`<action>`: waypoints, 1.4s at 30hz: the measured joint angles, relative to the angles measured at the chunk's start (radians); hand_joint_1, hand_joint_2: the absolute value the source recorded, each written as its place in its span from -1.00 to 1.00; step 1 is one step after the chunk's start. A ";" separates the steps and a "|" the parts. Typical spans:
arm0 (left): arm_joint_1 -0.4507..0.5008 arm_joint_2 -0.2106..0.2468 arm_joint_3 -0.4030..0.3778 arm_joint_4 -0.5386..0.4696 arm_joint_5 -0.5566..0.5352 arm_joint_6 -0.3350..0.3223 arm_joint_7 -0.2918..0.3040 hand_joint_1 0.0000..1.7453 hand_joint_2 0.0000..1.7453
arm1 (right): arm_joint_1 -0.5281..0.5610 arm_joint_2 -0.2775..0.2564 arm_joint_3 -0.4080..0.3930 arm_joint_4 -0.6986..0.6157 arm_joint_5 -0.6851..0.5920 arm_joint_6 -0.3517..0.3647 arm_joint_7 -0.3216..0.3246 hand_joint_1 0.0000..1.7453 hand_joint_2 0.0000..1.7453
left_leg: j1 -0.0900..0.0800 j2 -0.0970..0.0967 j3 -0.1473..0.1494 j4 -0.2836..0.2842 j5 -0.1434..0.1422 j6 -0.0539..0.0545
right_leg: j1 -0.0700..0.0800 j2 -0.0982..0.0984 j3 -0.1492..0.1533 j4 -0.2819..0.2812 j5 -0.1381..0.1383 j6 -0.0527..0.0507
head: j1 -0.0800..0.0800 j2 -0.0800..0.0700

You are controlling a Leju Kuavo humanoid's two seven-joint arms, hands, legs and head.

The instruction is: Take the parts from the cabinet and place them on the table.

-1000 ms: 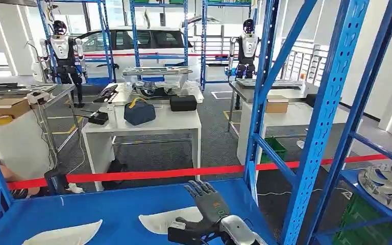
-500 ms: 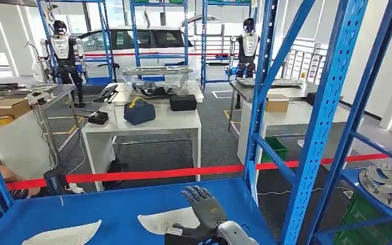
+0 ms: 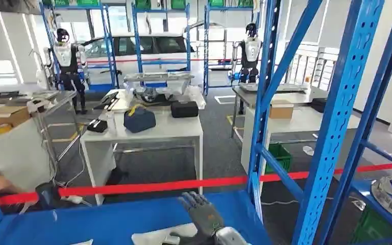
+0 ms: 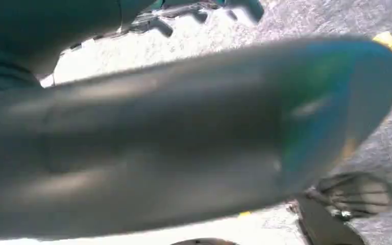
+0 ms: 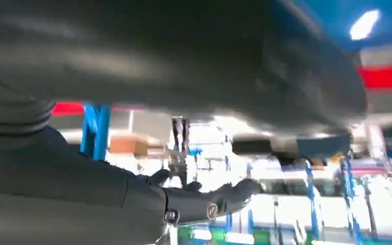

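Head view: the right hand (image 3: 204,218) rests over a white curved part (image 3: 159,237) lying on the blue cabinet shelf (image 3: 102,224), near the shelf's front edge and toward its right end. The fingers reach forward across the part; whether they actually grip it cannot be told. Beyond a red barrier tape (image 3: 148,187) stands a white table (image 3: 148,130) carrying a dark blue bag (image 3: 139,119) and a black case (image 3: 184,108).

Left wrist view: a blurred dark curved surface lies over grey floor; the left hand's state cannot be told.

Right wrist view: the right hand's dark fingers (image 5: 219,198) stretch out beneath a blurred grey curved surface, apparently part of the hand itself.
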 joint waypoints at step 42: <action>-0.001 -0.008 0.004 0.001 -0.030 -0.006 -0.023 -1.00 -1.00 | 0.178 -0.007 0.002 -0.386 -0.040 0.108 0.026 -1.00 1.00 | -0.014 0.000 -0.185 0.007 0.179 0.018 | 0.014 0.012 0.199 -0.059 -0.142 -0.024 | -0.004 0.002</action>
